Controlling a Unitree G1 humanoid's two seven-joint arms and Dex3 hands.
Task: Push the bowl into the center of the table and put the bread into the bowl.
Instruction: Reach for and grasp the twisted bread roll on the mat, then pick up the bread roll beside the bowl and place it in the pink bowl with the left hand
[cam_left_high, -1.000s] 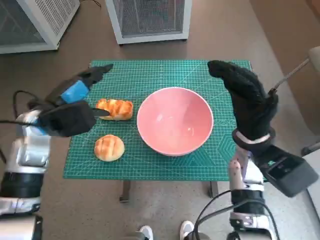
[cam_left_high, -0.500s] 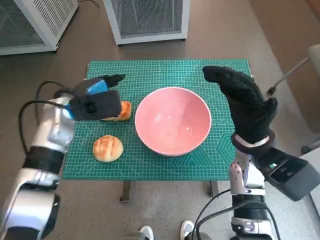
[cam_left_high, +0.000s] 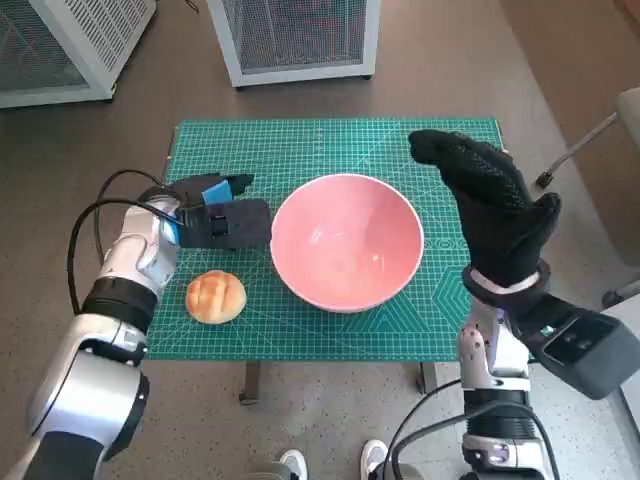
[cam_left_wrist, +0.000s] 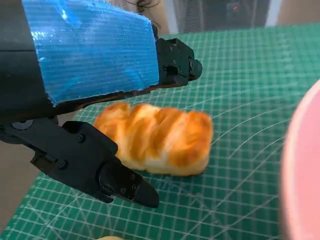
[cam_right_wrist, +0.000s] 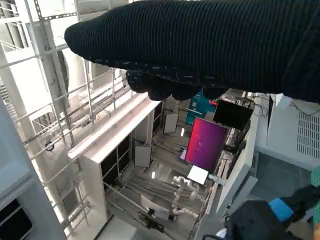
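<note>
Left of the pink bowl (cam_left_high: 347, 242), left hand (cam_left_high: 222, 218) straddles the long bread (cam_left_wrist: 155, 138), fingers (cam_left_wrist: 122, 182) apart, not yet clamped, apparently positioning to grab it.

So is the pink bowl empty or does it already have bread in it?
Empty. The round pink bowl shows only bare interior; the braided golden loaf and round bun lie on the green cutting mat.

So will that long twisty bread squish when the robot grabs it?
Probably a bit: the long bread looks puffy and soft, so the left hand could dent it. It's likely light. Its flat bottom lies on the green mat, so it shouldn't roll.
</note>
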